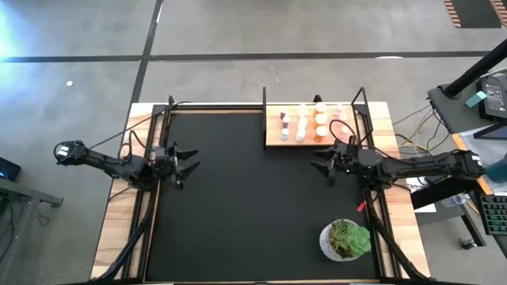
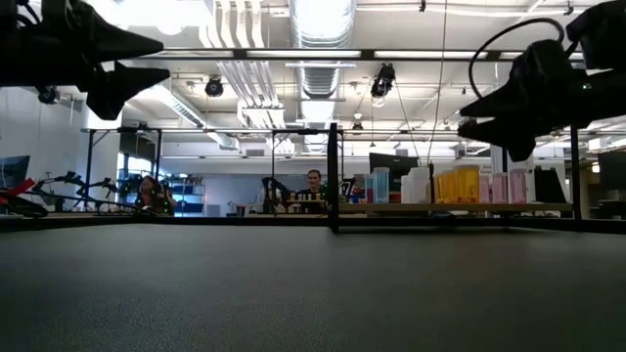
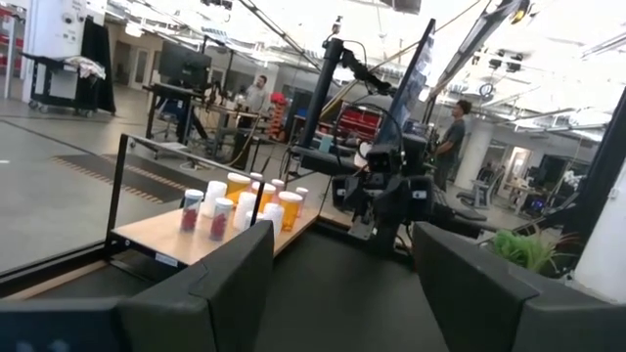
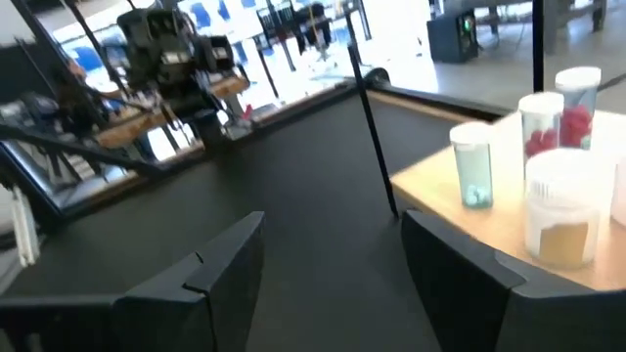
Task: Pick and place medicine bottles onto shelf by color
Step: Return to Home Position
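**While the left gripper [image 1: 192, 164] and the right gripper [image 1: 319, 171] hung open, the shelf [image 1: 273, 139] held the medicine bottles [image 1: 310, 123]**

Where the black mat [image 1: 238, 206] covered most of the light wooden table [image 1: 119, 229], we saw its surface bare between the two arms. The shelf sat at the mat's far edge, right of centre. The bottles stood on it in short rows by colour: dark red, white, orange, then pink toward the right. A potted plant [image 1: 346, 239] sat on the mat's near right corner, well apart from the shelf.

We found the left gripper above the mat's left side, its fingers spread wide and holding nothing. The right gripper hovered just in front of the shelf, likewise spread and holding nothing.

Around the table lay a grey floor [image 1: 79, 95] crossed by dark lines. Across the mat we looked into a bright workshop with pale ducts [image 2: 318, 29] overhead, and a person [image 2: 313, 182] far behind the shelf's post.

One white bottle near the right wrist camera bore a tan label [image 4: 562, 242], but we could not read its writing.
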### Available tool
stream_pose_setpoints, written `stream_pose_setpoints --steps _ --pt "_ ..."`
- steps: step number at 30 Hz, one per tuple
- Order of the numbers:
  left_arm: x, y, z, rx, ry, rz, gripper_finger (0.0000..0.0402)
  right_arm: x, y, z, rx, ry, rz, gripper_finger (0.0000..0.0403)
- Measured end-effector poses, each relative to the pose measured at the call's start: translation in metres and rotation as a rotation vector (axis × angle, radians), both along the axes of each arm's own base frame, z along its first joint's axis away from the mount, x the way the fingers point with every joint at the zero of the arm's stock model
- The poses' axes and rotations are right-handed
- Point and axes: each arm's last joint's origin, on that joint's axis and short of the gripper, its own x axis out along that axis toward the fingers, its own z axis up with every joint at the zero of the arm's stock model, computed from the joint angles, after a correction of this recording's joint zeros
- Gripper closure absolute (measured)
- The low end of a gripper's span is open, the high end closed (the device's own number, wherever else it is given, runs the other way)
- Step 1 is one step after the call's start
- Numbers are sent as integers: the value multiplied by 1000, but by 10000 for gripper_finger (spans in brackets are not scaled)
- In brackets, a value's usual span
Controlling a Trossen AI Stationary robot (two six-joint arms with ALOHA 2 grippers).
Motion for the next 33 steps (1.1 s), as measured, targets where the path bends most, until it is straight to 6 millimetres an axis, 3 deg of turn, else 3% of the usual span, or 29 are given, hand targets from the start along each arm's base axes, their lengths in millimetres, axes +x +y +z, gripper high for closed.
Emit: stream_pose_setpoints --steps 17,33 --pt "4 -1 -5 16 57 0 173 -42 3 47 -38 -500 2 174" --pt "7 -2 -10 28 100 0 173 -35 3 39 -31 -406 0 174"
